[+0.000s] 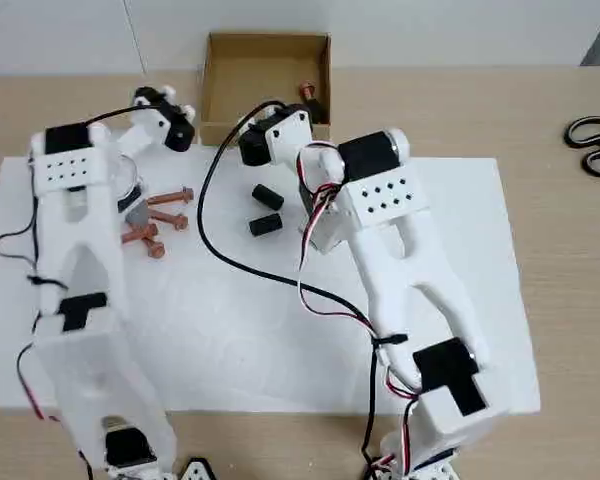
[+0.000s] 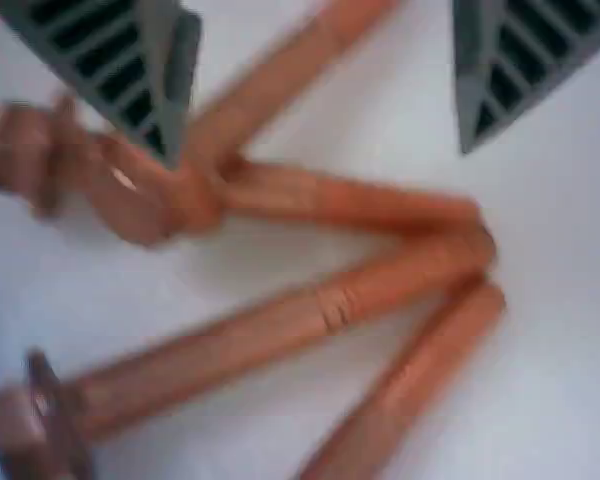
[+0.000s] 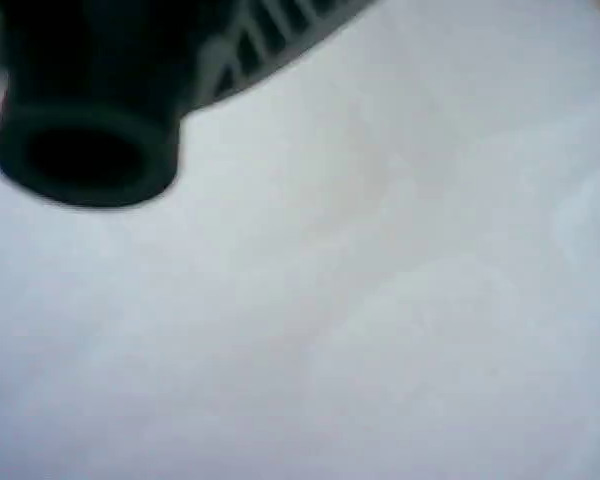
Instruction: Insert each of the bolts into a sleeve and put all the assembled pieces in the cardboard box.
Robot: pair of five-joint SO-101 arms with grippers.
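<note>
Several copper bolts (image 2: 310,300) lie in a loose heap on the white sheet (image 1: 230,330), their shafts crossing. My left gripper (image 2: 320,140) hangs open just above them, one grey finger (image 2: 130,60) over a bolt head and the other off to the side. From above, the bolts (image 1: 165,220) sit beside that gripper (image 1: 132,205). My right gripper (image 3: 170,60) is shut on a black sleeve (image 3: 85,150), whose open end faces the camera, above bare sheet. Two more black sleeves (image 1: 267,195) (image 1: 265,225) lie left of the right gripper (image 1: 318,222).
The cardboard box (image 1: 220,80) stands at the table's far edge and holds one copper piece (image 1: 310,95). Black scissors (image 1: 595,140) lie at the far right on the wooden table. Cables trail across the sheet between the arms.
</note>
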